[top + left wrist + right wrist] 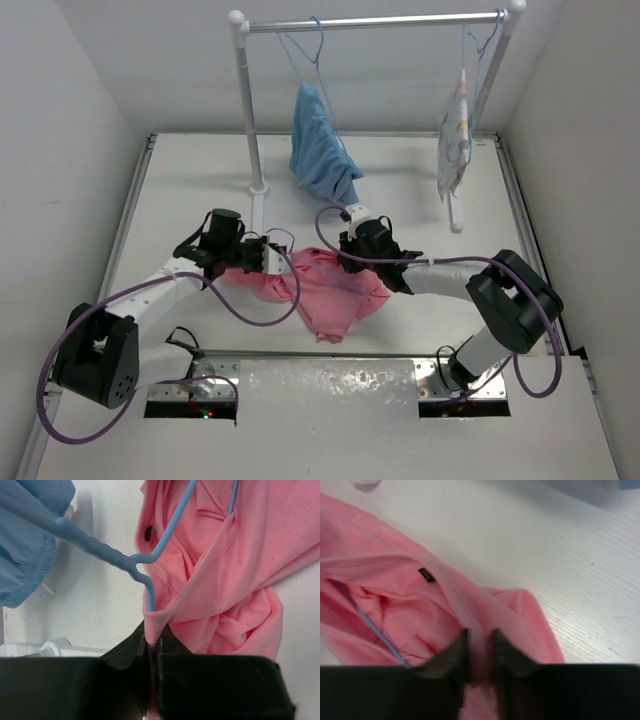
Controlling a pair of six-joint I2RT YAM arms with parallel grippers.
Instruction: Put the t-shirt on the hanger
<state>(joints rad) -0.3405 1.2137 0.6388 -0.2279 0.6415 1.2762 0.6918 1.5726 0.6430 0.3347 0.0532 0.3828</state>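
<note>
Nearest the lens in the overhead view, two black arm bases (455, 372) are being shown bolted to a metal strip at the near edge of a white table (420, 190), which is being enclosed by plain white walls (70, 130). At the far side a white rail rack (380, 22) is being used to hang a light-blue garment (322, 150) and a white patterned garment (455, 140). At mid-table a salmon-pink cotton t-shirt (330, 295) is being held bunched between the left gripper (275, 258) and the right gripper (345, 250). Its long axis is running left to right, with one loose end trailing toward the near edge.

Seen from the left wrist, the left gripper's (151, 635) jaws are being pressed together on the shirt's ribbed collar. A thin light-blue wire hanger (135, 562) is being shown with its hook pointing up-left toward the blue cloth. One shoulder wire is running up-right across the pink cloth; the other is dropping straight into the clamped collar.

Seen from the right wrist, the right gripper's (480, 640) jaws are being closed on a fold of the neckline, just below a small black label (426, 575). A length of hanger wire (370, 625) is being shown slanting inside the shirt's opening.
</note>
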